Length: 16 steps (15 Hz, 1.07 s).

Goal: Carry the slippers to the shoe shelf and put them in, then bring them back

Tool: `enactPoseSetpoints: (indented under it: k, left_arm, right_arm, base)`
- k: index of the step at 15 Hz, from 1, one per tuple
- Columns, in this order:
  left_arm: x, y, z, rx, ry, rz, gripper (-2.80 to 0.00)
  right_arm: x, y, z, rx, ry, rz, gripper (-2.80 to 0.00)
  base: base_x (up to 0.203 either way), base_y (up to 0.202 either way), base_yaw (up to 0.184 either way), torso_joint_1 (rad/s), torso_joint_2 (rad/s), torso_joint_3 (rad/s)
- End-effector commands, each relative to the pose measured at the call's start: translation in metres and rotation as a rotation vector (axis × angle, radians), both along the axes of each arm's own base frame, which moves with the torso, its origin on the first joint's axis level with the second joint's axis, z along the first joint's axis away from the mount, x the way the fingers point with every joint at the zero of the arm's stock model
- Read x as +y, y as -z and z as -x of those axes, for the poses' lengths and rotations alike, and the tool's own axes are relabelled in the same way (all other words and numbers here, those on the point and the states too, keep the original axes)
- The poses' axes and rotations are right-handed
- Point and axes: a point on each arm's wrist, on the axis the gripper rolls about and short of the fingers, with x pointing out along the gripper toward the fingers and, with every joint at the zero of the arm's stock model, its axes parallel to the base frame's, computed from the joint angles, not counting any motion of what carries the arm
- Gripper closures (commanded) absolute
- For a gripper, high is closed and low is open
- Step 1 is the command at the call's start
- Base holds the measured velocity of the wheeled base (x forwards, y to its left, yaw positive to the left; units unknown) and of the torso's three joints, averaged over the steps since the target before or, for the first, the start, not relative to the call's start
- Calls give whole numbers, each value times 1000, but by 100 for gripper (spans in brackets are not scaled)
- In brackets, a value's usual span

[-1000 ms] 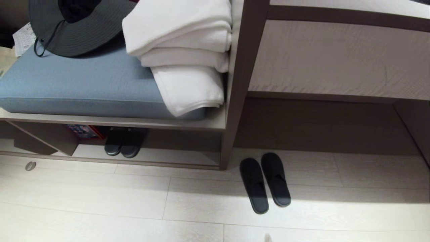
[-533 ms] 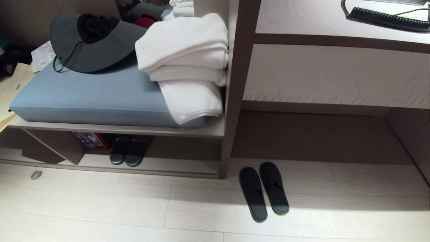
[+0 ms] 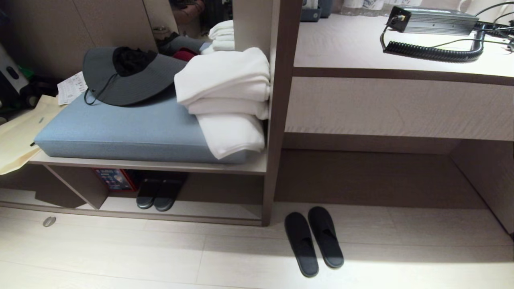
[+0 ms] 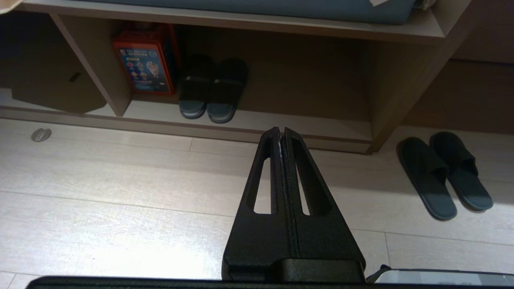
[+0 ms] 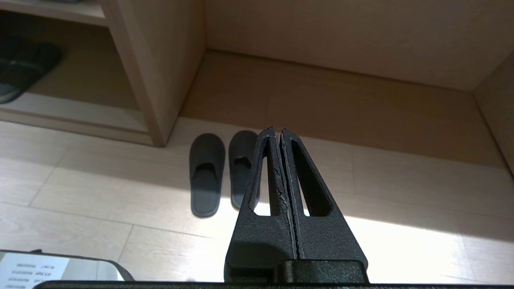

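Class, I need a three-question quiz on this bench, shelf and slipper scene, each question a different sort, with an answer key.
1. True or false: the slippers lie on the floor in front of the desk recess, outside the shoe shelf.
2. What already sits in the shoe shelf? A) a folded towel B) another dark pair beside a red box C) a hat
3. Fill in: the left gripper and right gripper are both ____, holding nothing.

Key: 1 true; 2 B; 3 shut.
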Motion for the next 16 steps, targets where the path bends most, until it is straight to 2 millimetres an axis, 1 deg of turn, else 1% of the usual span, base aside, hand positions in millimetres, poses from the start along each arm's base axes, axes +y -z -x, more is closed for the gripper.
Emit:
enactPoseSetpoints:
  k: [1, 14, 16]
  left_arm:
    - [0, 0, 0, 0, -2, 1, 0]
    - [0, 0, 0, 1, 0, -1, 0]
    - [0, 0, 0, 0, 0, -2, 0]
  right_arm:
    - [0, 0, 0, 0, -1, 0, 0]
    - [0, 0, 0, 0, -1, 0, 0]
    - [0, 0, 0, 0, 0, 2, 0]
  base:
    - [0, 0, 0, 1, -9, 207]
    - [0, 0, 0, 3, 3, 201]
    - [0, 0, 0, 2, 2, 130]
